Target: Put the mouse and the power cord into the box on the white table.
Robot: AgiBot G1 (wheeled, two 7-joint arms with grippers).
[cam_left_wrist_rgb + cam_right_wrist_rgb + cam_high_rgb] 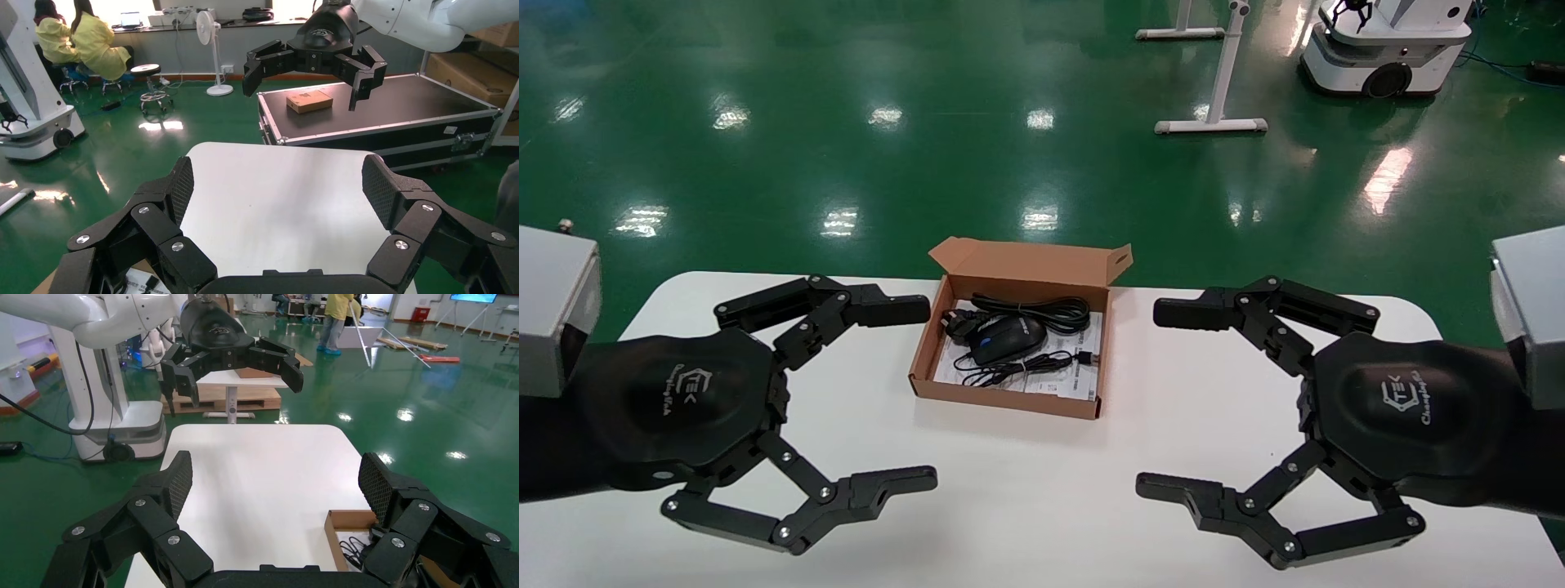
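Cardboard box (967, 390) on the worktop (1042, 506) already held mouse (1006, 339) and power cord (1042, 312), so nothing seemed left; left pincer (907, 394) and right pincer (1164, 398) flanked it, both spread apart.

Both arms reach forward at about the same height, mirroring each other. The left gripper (911, 394) hovers on its own side with fingers spread wide, one fingertip far, the other near (the black housing faces up). The right gripper (1169, 400) is posed the same way, its fingers (1182, 313) equally splayed, tips pointing inward toward the left one.
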